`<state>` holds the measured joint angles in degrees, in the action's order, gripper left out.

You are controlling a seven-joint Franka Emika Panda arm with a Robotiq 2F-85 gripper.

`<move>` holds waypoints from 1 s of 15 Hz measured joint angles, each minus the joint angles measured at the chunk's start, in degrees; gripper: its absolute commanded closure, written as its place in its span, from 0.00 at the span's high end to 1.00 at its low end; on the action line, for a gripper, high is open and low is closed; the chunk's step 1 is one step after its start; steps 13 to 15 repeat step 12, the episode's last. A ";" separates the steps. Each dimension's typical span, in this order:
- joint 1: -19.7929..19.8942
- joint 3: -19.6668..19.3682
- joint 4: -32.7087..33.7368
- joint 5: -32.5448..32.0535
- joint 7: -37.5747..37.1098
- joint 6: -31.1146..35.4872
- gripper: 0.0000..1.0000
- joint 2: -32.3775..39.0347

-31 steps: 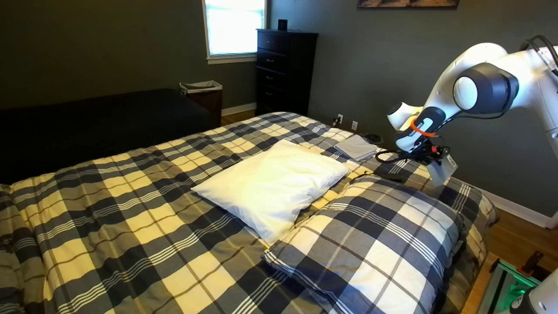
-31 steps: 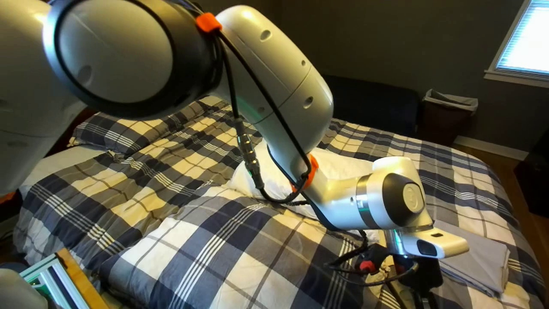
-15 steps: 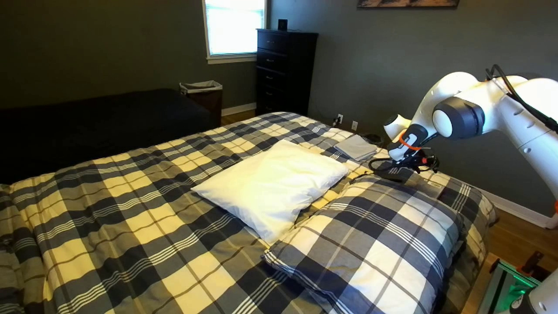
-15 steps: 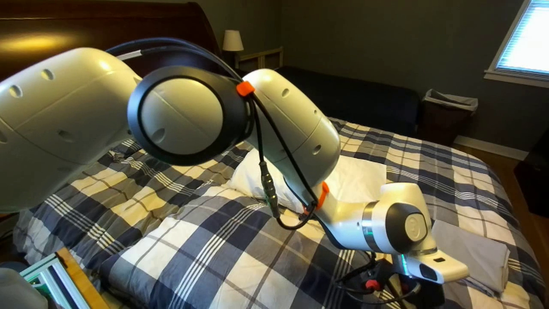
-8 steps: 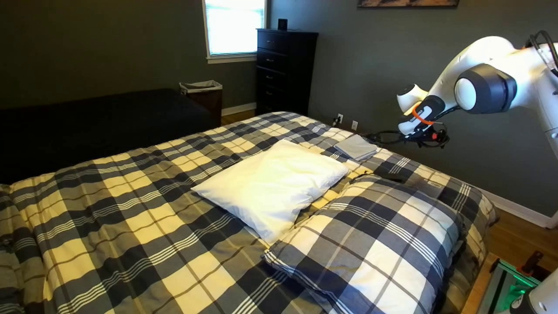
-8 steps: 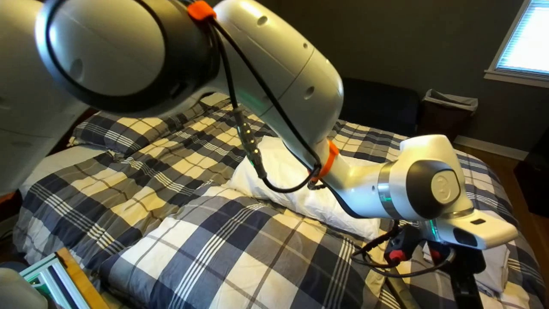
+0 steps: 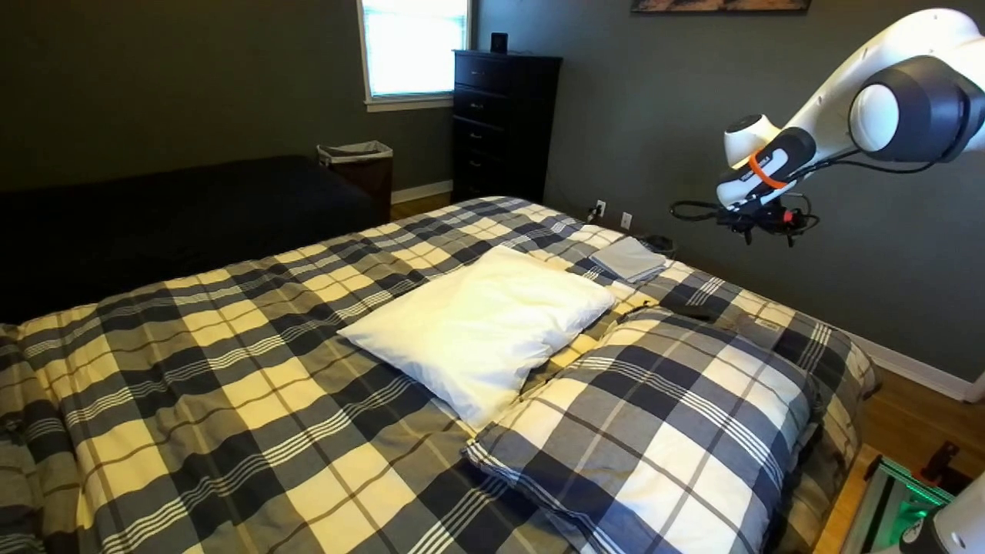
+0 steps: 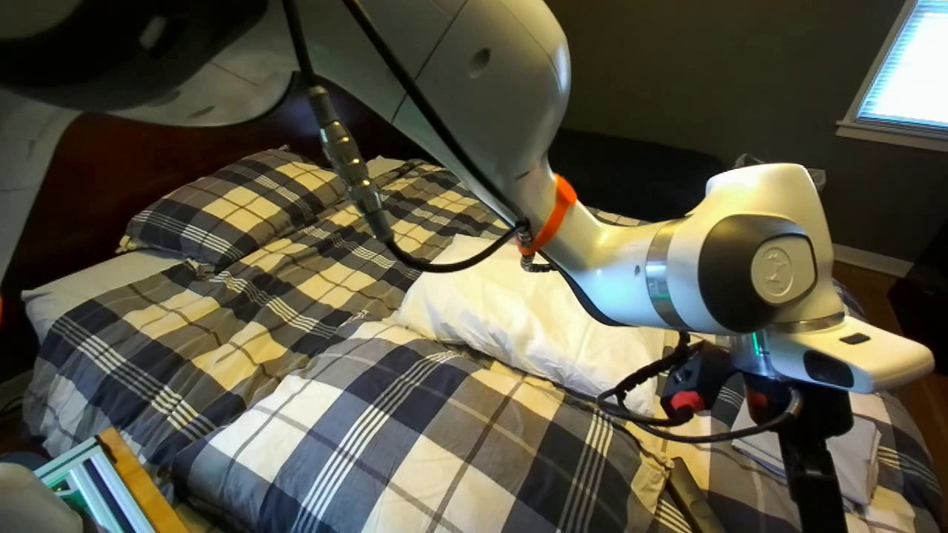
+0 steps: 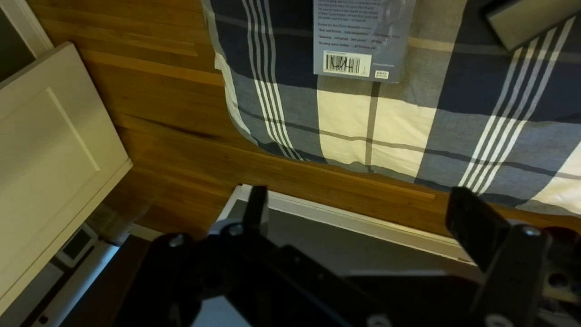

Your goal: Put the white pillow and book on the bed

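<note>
The white pillow (image 7: pixel 485 327) lies flat on the plaid bed (image 7: pixel 231 377) and shows in both exterior views. Beyond the plaid pillow, close to the bed's edge, the grey-blue book (image 7: pixel 758 332) rests flat on the comforter. Its back cover with a barcode shows at the top of the wrist view, where the upper part of the book (image 9: pixel 361 43) is cut off by the frame. My gripper (image 9: pixel 358 195) is open, its fingers wide apart with nothing between them. In an exterior view the gripper (image 7: pixel 769 239) hangs in the air well above the book, touching nothing.
A plaid pillow (image 7: pixel 669 431) lies beside the white one. Folded grey cloth (image 7: pixel 629 260) sits near the bed's far edge. A dark flat object (image 8: pixel 690 496) lies by the plaid pillow's end. Past the bed edge are wooden floor (image 9: pixel 159 91), a wall and a white door (image 9: pixel 54 150).
About two seconds ago the book hung from my gripper above the bed. The gripper went down, let the book go onto the comforter, opened and rose away. Both pillows stayed put.
</note>
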<state>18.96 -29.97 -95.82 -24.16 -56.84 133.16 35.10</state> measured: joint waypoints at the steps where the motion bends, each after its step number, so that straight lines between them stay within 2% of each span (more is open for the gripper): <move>1: -0.28 0.02 -1.03 0.13 0.29 -0.17 1.00 -1.05; 4: -0.61 0.77 -3.57 2.09 2.20 -1.65 1.00 -4.02; 7: -0.05 2.78 -5.64 7.07 6.56 -3.55 1.00 -6.74; 15: -0.12 2.81 -5.51 7.25 6.81 -3.62 1.00 -6.86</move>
